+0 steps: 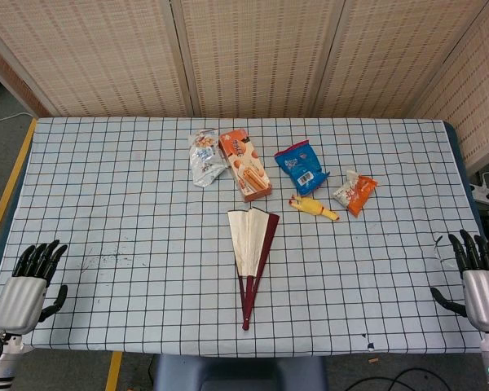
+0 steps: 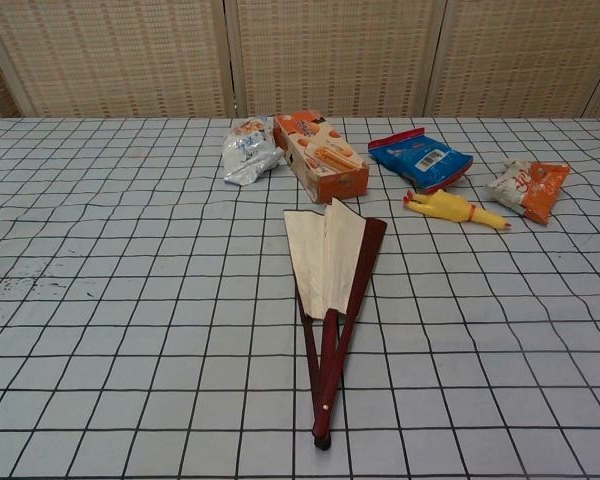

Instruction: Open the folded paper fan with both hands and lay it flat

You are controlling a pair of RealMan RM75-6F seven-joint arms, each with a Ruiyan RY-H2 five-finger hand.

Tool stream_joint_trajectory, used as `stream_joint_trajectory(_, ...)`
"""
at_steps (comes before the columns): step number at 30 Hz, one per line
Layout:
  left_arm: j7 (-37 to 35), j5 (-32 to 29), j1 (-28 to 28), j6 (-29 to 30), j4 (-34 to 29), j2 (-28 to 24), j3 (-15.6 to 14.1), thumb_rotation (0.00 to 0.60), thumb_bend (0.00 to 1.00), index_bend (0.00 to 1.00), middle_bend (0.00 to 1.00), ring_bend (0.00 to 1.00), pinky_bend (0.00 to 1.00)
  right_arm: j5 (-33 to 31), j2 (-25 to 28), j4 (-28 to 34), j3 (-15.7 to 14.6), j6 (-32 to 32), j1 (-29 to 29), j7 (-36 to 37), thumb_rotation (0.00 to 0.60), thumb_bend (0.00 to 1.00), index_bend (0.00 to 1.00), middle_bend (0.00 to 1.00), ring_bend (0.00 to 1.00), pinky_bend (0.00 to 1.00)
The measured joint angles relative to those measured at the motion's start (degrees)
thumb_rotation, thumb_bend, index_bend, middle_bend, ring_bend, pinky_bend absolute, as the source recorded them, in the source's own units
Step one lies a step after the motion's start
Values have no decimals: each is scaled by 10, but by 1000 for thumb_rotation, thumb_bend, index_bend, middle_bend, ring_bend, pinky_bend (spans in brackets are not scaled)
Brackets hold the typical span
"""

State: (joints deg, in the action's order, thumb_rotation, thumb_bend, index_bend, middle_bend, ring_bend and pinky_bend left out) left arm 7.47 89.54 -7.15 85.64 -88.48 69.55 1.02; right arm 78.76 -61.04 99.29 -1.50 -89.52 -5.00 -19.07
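- A checked cloth (image 1: 130, 204) is covering the table.
- The fan (image 1: 251, 244) is lying partly open at its centre, below the snacks (image 1: 244, 163).
- Left hand (image 1: 28, 285) and right hand (image 1: 481, 281) are resting at the near corners, fingers spread, holding nothing.

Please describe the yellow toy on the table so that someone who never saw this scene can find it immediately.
On the checked tablecloth, look at the row of snack packs at the far side. The yellow rubber chicken lies just in front of the blue packet, left of the small orange-and-white packet. It alone is a toy figure, not packaging.
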Motion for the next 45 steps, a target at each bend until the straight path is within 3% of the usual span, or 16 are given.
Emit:
stream_joint_trajectory(4,3,-11,-2,-12,1,2,1,586,478,0,0,0,53,22,-24,-27,2,5,-5,-1,449,135,32,0,0,0)
stream_joint_trajectory(8,4,-16,-6,-23,2,4,2,584,477,0,0,0,54,65,-74,-69,6,27,-31,-2,450,135,151,0,0,0)
stream_joint_trajectory(14,6,-27,-14,-39,-1,4,5,586,480,0,0,0,56,114,-145,-127,25,138,-130,-5,451,135,322,0,0,0)
stream_joint_trajectory(18,9,-43,-15,-51,-1,3,7,586,483,0,0,0,61,132,-228,-201,44,210,-207,0,462,135,397,0,0,0)
stream_joint_trajectory(25,6,-63,-16,-65,-1,-3,9,587,482,0,0,0,64,143,-377,-360,72,253,-276,25,511,135,431,0,0,0)
stream_joint_trajectory(39,-2,-63,-12,-57,-2,-10,9,585,487,0,0,0,63,132,-507,-507,92,320,-370,48,540,150,450,0,0,0)
stream_joint_trajectory(42,-1,-64,-12,-56,-2,-9,9,586,491,0,0,0,63,130,-519,-523,89,321,-377,59,578,216,476,0,0,0)
stream_joint_trajectory(45,3,-64,-12,-56,-2,-8,10,586,494,0,0,0,63,129,-530,-539,86,316,-380,70,600,405,533,0,0,0)
